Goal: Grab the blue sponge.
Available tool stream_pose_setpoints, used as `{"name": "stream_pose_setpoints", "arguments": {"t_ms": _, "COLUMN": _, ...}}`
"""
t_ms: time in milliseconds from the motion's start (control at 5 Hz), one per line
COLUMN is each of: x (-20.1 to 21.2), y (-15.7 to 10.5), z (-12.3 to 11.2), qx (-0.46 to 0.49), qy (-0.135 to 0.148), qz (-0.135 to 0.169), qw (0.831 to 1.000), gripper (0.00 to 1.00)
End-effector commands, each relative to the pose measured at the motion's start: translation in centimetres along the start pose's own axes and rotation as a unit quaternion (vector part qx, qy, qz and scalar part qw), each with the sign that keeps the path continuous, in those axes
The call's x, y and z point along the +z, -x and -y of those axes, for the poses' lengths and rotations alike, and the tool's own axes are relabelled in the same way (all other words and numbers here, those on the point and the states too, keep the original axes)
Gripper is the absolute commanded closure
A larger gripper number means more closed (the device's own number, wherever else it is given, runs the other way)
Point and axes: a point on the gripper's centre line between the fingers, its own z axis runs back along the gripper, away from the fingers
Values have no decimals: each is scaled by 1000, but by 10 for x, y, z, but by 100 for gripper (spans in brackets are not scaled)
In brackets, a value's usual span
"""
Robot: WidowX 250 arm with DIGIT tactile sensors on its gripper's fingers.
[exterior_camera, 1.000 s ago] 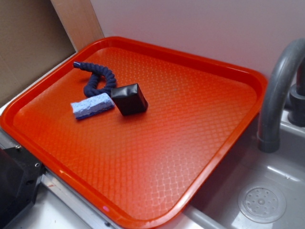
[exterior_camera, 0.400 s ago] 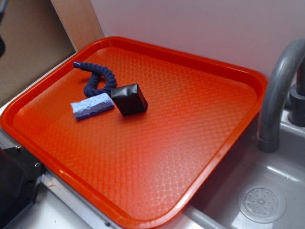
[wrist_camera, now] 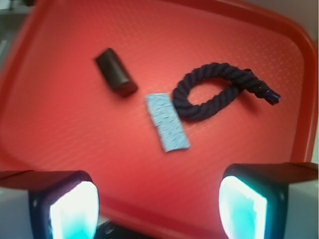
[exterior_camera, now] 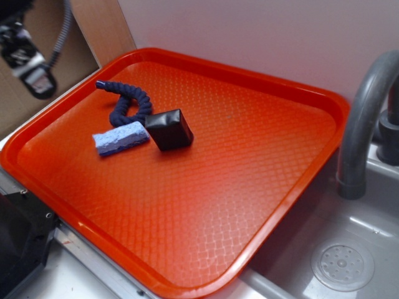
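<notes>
The blue sponge (exterior_camera: 120, 138) is a small light-blue speckled block lying flat on the orange tray (exterior_camera: 249, 187), at its left part. In the wrist view the blue sponge (wrist_camera: 167, 122) lies at the middle. My gripper (exterior_camera: 28, 62) enters at the top left of the exterior view, high above the tray's left edge and well apart from the sponge. In the wrist view the gripper (wrist_camera: 158, 206) is open and empty, its two fingertips wide apart at the bottom corners, over the tray's near rim.
A dark navy braided rope (exterior_camera: 128, 103) curls just behind the sponge, and right of it in the wrist view (wrist_camera: 214, 89). A glossy black cube (exterior_camera: 169, 129) stands right of the sponge. A grey faucet (exterior_camera: 365, 124) and a sink with a drain (exterior_camera: 343, 266) lie at the right.
My gripper has come into the exterior view at the top left, where one second ago nothing of it showed. The sponge, rope and cube have not moved.
</notes>
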Motion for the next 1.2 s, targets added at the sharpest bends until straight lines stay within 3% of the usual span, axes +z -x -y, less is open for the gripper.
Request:
{"name": "stream_pose_setpoints", "arguments": {"t_ms": 0, "x": -52, "y": -15, "z": -11, "qx": -8, "qy": -62, "qz": -28, "qw": 998, "gripper": 0}}
{"name": "stream_pose_setpoints", "arguments": {"t_ms": 400, "x": -98, "y": -18, "z": -2, "qx": -40, "qy": -88, "qz": -68, "qw": 993, "gripper": 0}}
{"name": "stream_pose_setpoints", "arguments": {"t_ms": 800, "x": -120, "y": -17, "z": -9, "qx": -37, "qy": -80, "qz": -89, "qw": 992, "gripper": 0}}
{"name": "stream_pose_setpoints", "arguments": {"t_ms": 1000, "x": -116, "y": -13, "z": -6, "qx": -39, "qy": -85, "qz": -83, "qw": 992, "gripper": 100}}
